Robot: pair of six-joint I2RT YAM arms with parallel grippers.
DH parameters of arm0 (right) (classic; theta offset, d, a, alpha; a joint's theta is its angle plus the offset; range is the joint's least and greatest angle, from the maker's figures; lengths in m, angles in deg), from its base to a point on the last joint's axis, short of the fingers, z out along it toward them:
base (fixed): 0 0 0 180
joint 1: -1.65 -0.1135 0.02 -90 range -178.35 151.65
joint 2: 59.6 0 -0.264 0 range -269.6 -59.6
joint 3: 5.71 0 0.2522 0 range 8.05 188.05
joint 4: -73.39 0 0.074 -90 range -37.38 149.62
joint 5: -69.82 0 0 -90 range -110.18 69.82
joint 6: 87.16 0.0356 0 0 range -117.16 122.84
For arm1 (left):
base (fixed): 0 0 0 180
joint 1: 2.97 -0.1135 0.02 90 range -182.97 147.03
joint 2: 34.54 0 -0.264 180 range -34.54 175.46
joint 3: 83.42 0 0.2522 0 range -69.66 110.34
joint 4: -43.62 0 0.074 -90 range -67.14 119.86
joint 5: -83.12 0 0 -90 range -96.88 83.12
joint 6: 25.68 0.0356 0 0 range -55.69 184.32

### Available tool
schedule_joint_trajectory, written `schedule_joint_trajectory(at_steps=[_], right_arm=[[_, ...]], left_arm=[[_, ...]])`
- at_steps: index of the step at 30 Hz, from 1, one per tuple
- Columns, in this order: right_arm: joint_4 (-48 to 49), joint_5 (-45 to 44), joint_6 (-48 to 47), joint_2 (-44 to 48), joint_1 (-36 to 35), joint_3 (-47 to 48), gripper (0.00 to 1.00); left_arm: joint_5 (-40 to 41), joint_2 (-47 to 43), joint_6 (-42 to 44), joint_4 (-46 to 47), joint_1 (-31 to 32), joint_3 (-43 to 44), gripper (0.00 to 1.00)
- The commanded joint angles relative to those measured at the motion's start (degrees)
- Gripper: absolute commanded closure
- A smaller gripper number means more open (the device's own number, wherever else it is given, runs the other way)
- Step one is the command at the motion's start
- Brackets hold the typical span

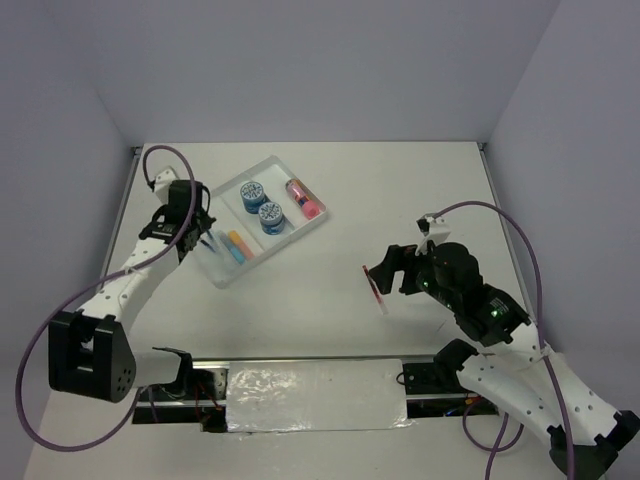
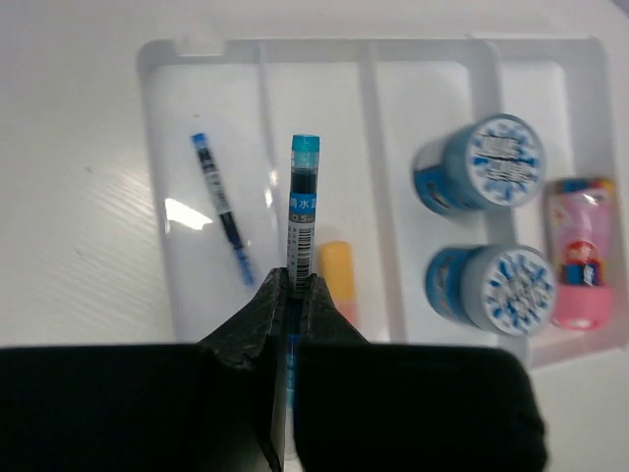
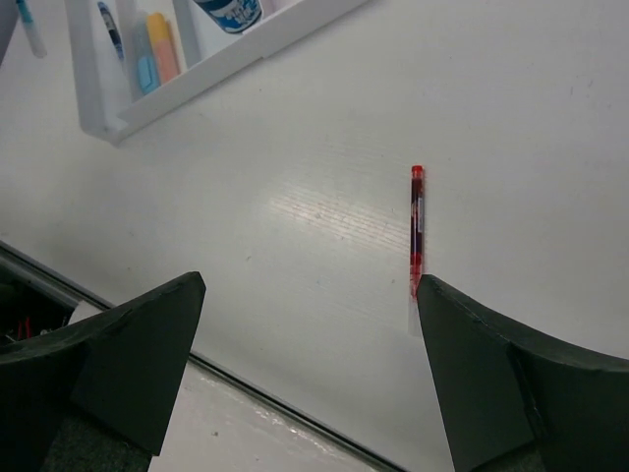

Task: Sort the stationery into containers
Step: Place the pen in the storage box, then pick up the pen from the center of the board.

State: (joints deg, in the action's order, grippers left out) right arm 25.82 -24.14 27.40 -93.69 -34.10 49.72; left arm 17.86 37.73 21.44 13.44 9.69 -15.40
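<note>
The blue-capped pen (image 2: 304, 206), pinched in the closed left hand (image 2: 295, 287) over the tray (image 2: 155, 61), was best lowered parallel to the dividers (image 2: 379, 177) before release.

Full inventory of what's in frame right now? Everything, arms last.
tray: 1, white translucent, four compartments, far left of table
tubs: 2, blue with white-patterned tops, sharing one compartment
pink tube: 1, pink, end compartment beside the tubs
orange-yellow marker: 1, compartment on the tubs' other side
light-blue marker: 1, beside the orange-yellow one
thin blue pen: 1, outer compartment
blue-capped pen: 1, held above the tray
red pen: 1, on the table, outside the tray
table: 1, white
cables: 2, purple, one per arm
left claw: shut on the blue-capped pen
right claw: open, empty, above the red pen
</note>
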Motion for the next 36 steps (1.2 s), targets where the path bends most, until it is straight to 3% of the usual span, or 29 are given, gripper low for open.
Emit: schedule_joint_trajectory(at_steps=[1,7,12,15,18,19,20,27,29,31,36], right_arm=[[4.0,1.1,-1.8,-1.0,-0.1,-0.6,0.03],[6.3,0.9,-2.2,-4.6,-0.1,-3.0,0.03],[5.7,-0.9,-1.7,-8.2,-0.1,-2.4,0.02],[4.5,-2.6,-1.4,-11.7,-0.1,-1.4,0.00],[3.0,-4.6,-0.8,-17.7,0.2,0.2,0.00],[3.0,-4.3,-0.8,-19.2,0.4,0.6,0.00],[3.6,-3.9,-0.9,-20.7,0.4,1.0,0.00],[6.2,-5.1,-2.8,-32.9,2.3,2.5,0.01],[5.8,-3.7,-4.1,-38.2,3.9,4.9,0.08],[5.9,-2.5,-6.1,-41.5,4.3,6.9,0.15],[5.3,-1.7,-7.3,-50.9,4.9,8.8,0.32]], left_arm=[[-4.5,2.5,-4.2,6.0,-4.7,-1.8,0.89],[-4.3,10.0,-6.0,6.8,-9.5,0.8,0.85],[-5.4,11.9,-7.0,8.3,-12.0,-1.9,0.80],[-5.8,12.2,-7.3,10.1,-12.3,-3.4,0.69],[-6.8,12.0,-8.0,9.9,-12.3,-3.8,0.50],[-7.1,11.8,-8.3,9.7,-12.3,-4.0,0.37],[-7.2,11.1,-8.5,9.7,-12.3,-4.6,0.35],[-9.8,5.3,-7.6,7.9,-12.2,-6.4,0.37],[-13.4,-0.4,-6.2,7.7,-12.2,-7.8,0.35],[-14.8,-6.3,-3.8,6.3,-11.6,-7.9,0.26],[-15.5,-17.9,0.5,-3.7,-10.8,-3.6,0.15]])
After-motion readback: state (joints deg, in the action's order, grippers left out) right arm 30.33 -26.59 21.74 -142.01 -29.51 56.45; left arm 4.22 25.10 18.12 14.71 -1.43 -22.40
